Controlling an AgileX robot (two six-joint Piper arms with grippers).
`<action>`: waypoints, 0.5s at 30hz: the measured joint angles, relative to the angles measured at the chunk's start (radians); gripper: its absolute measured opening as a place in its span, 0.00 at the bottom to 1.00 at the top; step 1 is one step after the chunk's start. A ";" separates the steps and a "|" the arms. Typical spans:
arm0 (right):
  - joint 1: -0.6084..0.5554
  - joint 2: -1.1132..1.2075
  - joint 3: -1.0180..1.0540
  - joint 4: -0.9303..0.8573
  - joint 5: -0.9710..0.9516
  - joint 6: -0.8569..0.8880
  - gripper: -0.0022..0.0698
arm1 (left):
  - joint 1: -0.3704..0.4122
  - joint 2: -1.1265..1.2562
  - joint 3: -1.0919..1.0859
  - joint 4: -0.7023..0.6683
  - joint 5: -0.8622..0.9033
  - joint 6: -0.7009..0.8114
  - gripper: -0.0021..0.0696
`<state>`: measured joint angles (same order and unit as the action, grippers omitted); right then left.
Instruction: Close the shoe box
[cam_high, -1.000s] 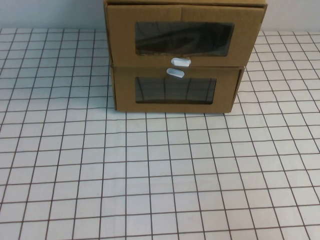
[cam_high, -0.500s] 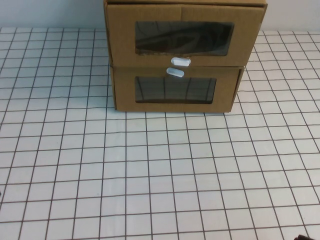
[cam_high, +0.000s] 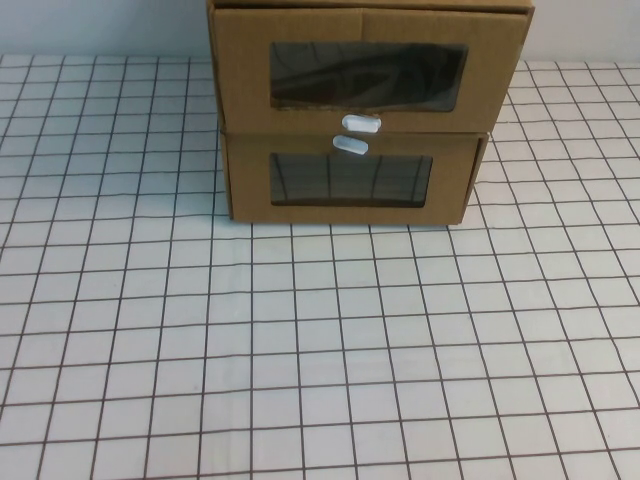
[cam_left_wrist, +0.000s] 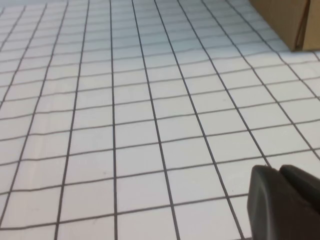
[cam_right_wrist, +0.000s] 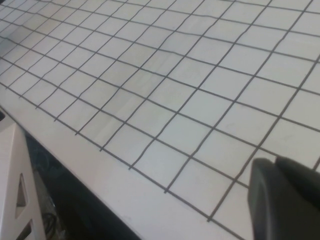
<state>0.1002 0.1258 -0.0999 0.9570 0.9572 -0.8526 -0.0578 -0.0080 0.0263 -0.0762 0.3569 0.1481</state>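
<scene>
Two cardboard boxes stand stacked at the upper centre of the high view, on a table (cam_high: 320, 350) covered with a white sheet ruled in a dark grid. The shoe box (cam_high: 370, 75) is the upper one: brown, with a wide clear window (cam_high: 368, 77) across its front and a small white pull tab (cam_high: 361, 123) at the lower edge of that front. Its front face sits slightly ahead of the box beneath. The lower box (cam_high: 350, 180) is of like cardboard, with its own window and a white tab (cam_high: 350, 146) at the top edge of its front, just beside the tab above. Dark shapes show behind the upper window; what they are cannot be told.

Neither arm appears in the high view. In the left wrist view, the left gripper (cam_left_wrist: 285, 202) shows only as a dark part at the lower right of the frame, over bare grid, with a corner of cardboard at the upper right, well apart from it. In the right wrist view, the right gripper (cam_right_wrist: 285, 200) shows likewise at the lower right, near the table's edge. Whether either gripper's jaws are released or clenched cannot be told.
</scene>
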 joint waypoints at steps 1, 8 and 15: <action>0.000 0.000 0.000 0.000 0.006 0.000 0.01 | 0.000 0.000 0.000 -0.001 0.009 0.001 0.02; 0.000 0.000 0.000 0.000 0.024 0.000 0.01 | 0.001 0.000 0.000 0.002 0.019 0.000 0.02; 0.000 0.000 0.000 0.000 0.025 0.000 0.01 | 0.001 0.000 0.000 0.002 0.021 -0.001 0.02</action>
<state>0.1002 0.1258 -0.0999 0.9570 0.9819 -0.8526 -0.0572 -0.0080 0.0263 -0.0742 0.3777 0.1470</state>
